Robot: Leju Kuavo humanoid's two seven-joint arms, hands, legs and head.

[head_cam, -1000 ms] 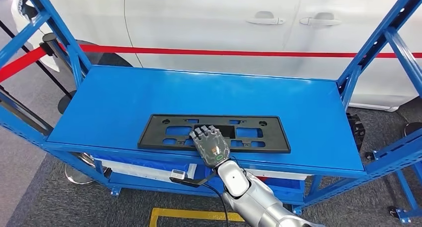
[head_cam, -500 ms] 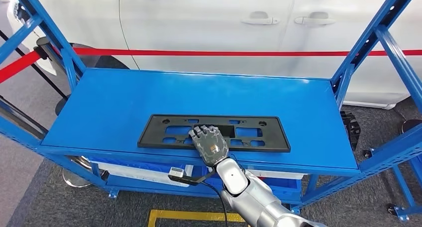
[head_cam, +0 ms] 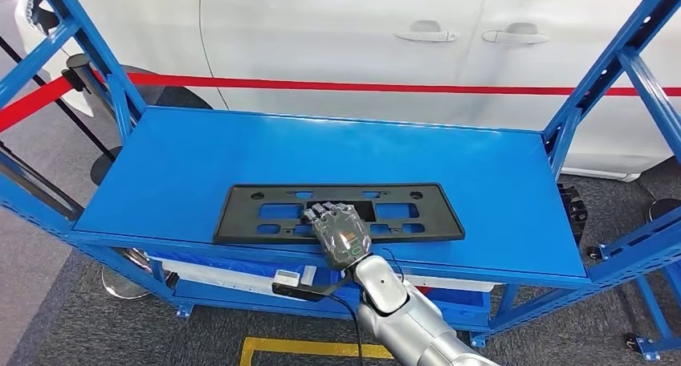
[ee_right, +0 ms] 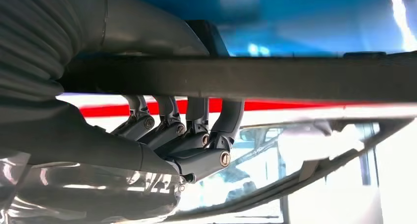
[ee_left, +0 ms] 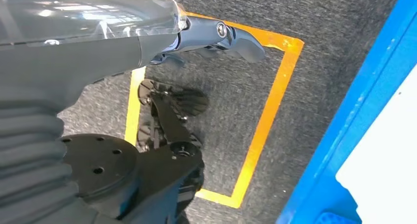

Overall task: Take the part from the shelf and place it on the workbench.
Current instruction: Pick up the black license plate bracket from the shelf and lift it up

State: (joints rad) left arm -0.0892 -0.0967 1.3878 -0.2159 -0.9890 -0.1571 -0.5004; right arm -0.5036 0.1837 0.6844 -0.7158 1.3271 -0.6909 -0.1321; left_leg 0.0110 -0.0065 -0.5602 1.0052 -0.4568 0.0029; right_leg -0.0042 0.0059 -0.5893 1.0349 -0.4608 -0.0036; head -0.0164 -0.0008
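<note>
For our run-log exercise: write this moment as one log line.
phase: grasp | right hand: fingers hooked over near edge of black part | part: near edge raised off blue shelf | left hand: hanging, holds nothing

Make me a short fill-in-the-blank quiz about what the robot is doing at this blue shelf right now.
1. The black part lies on the ____ shelf.
2. The ____ hand grips the part's near edge.
3. The left hand hangs over a floor marking coloured ____.
4. Behind the shelf stands a white ____.

Missing words: blue; right; yellow; car
</note>
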